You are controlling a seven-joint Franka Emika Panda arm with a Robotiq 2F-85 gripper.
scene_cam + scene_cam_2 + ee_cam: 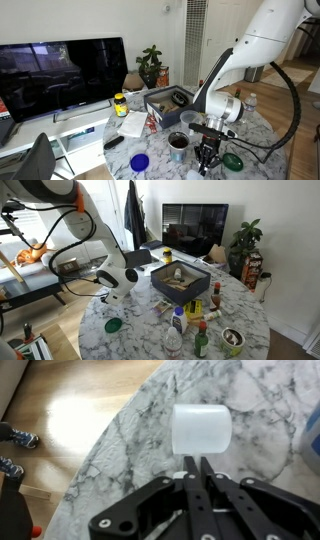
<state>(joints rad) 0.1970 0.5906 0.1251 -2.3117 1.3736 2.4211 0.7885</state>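
Note:
My gripper (pixel 197 460) has its two black fingers pressed together with only a thin slit between them. Its tips are at the near edge of a translucent white plastic cup (pixel 200 428) that lies on the marble table (pixel 130 440). I cannot tell whether the tips touch the cup. In both exterior views the gripper (pixel 207 152) (pixel 110 298) points down close to the table's edge; the cup is hard to make out there.
On the round table are a black box (pixel 180 280), a metal can (pixel 178 143), a blue lid (pixel 139 161), a green lid (pixel 114 326) and several bottles (pixel 195 330). A TV (pixel 60 70) and a plant (pixel 150 65) stand behind. Wooden floor (pixel 60 420) lies beyond the edge.

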